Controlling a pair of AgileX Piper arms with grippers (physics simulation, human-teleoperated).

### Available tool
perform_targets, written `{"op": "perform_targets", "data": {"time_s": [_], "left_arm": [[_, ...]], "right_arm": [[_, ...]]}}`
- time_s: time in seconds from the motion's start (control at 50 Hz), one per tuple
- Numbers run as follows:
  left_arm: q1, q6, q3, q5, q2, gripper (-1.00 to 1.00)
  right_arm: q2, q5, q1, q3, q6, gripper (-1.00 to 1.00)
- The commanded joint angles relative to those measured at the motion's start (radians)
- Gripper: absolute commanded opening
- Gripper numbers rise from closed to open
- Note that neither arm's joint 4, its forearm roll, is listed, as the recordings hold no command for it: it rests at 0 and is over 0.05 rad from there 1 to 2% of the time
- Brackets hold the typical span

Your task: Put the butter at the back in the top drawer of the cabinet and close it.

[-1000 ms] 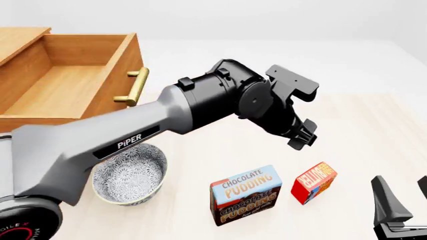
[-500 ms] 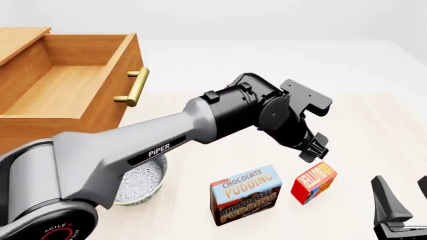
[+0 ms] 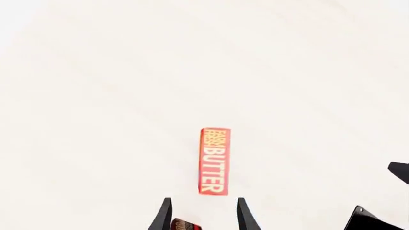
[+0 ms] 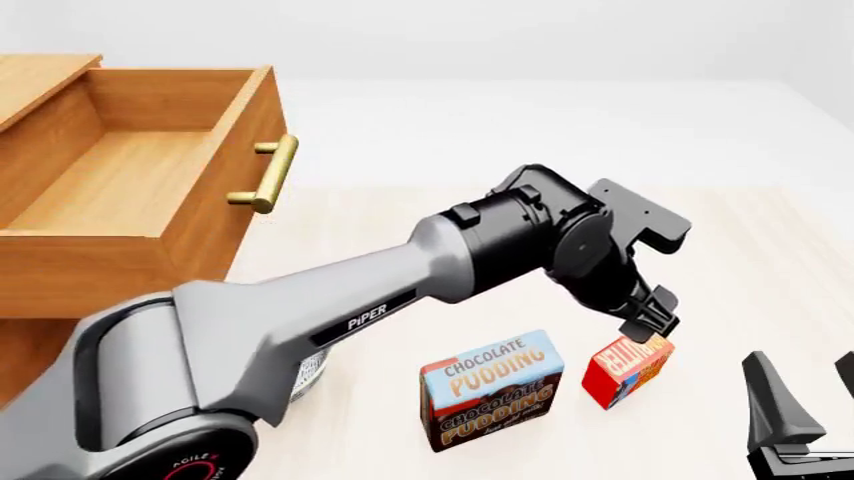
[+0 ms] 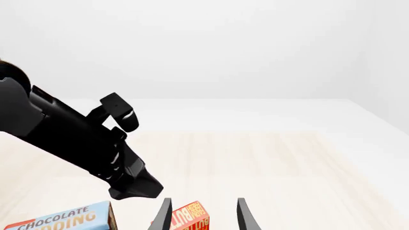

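The left gripper (image 4: pixel 650 322) has swung down from mid-air to just above the butter (image 4: pixel 627 372), which stands on the table (image 4: pixel 747 260) right of the pudding box (image 4: pixel 491 389), jaws apart, so a grasp looks imminent; the drawer (image 4: pixel 127 170) waits open.

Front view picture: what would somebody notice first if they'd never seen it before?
Probably the big grey-and-black left arm, which stretches across the middle of the table with the left gripper right above the small red butter. Next comes the cabinet at the far left, its top drawer pulled open with nothing visible inside. Just left of the butter stands the blue-and-brown Chocolate Pudding box.
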Motion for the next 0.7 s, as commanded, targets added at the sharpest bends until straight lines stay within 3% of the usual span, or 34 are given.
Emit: {"op": "perform_targets", "data": {"time_s": [0.02,0.7], "left_arm": [[-0.010,-0.006,-0.038,0.017,0.035,1.00],[-0.019,-0.009,-0.112,0.043,0.117,1.00]], "right_arm": [[0.000,0.000,0.000,0.000,0.000,1.00],[0.000,0.000,0.000,0.000,0.000,1.00]]}}
